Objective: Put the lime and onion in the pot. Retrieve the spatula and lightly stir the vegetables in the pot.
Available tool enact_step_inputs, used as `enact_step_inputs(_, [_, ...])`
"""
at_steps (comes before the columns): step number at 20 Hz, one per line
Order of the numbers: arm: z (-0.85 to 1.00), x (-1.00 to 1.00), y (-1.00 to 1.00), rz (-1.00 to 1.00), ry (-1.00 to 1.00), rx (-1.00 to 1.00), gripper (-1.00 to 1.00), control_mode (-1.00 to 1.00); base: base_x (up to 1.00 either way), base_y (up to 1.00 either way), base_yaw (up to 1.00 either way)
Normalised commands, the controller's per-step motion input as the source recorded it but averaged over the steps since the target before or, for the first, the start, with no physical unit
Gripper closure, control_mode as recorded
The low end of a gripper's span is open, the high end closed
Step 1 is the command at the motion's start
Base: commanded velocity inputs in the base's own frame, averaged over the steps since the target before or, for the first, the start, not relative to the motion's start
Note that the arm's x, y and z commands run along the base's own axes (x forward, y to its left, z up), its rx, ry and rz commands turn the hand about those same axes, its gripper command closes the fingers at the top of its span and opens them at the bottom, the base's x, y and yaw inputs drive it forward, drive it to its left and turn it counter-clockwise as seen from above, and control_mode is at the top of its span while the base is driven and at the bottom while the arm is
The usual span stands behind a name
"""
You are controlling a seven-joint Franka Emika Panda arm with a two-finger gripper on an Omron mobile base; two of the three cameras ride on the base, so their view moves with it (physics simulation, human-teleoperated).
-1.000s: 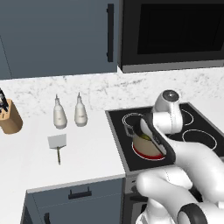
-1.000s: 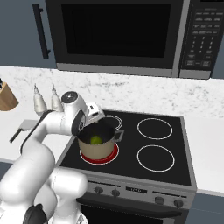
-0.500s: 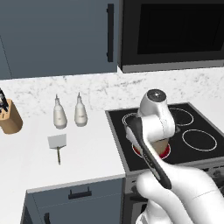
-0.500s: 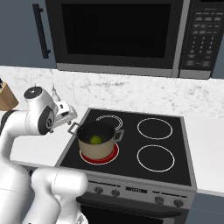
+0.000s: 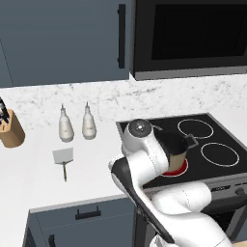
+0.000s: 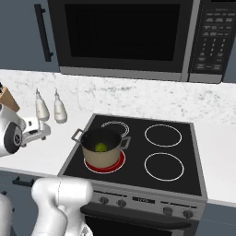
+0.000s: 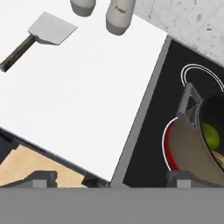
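Note:
The pot (image 6: 103,154) stands on the stove's front left burner, which glows red. In it lies the green lime (image 6: 101,147). The hand view shows the lime (image 7: 211,134) with the brownish onion (image 7: 218,154) beside it, inside the pot (image 7: 192,153). On the white counter lies the spatula (image 5: 63,157), blade toward the wall; the hand view has the spatula (image 7: 50,28) at its top left. My gripper (image 7: 111,178) is open and holds nothing. It hovers over the counter's front edge, left of the pot and well short of the spatula. My arm hides part of the pot (image 5: 177,150).
Two white bottles (image 5: 66,126) (image 5: 88,123) stand by the wall behind the spatula. A knife block (image 5: 10,128) sits at the far left. The stove (image 6: 166,166) has three other burners; a microwave (image 6: 124,34) hangs above it.
My arm has swung left, away from above the pot and out over the counter. The pot, lime and spatula have stayed put.

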Motion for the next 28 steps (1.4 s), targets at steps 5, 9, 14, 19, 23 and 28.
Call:
enact_step_inputs(5, [-0.42, 0.27, 1.00, -0.20, 0.09, 0.10, -1.00, -1.00, 0.00, 0.00, 0.00])
enact_step_inputs(9, [-0.41, 0.52, 1.00, -0.22, 0.15, 0.14, -1.00, -1.00, 0.00, 0.00, 0.00])
enact_step_inputs(14, [-0.05, 0.62, 0.94, -0.12, 0.17, 0.18, -1.00, -1.00, 0.00, 0.00, 0.00])
enact_step_inputs(19, [0.00, 0.56, 0.96, -0.05, 0.13, 0.00, -1.00, -1.00, 0.00, 0.00, 0.00])
enact_step_inputs(23, [-0.40, 0.29, 0.64, 0.00, 0.15, -0.05, -1.00, -1.00, 0.00, 0.00, 0.00])
enact_step_inputs(28, [-0.49, 0.12, 0.12, 0.00, 0.09, -0.03, -1.00, -1.00, 0.00, 0.00, 0.00])
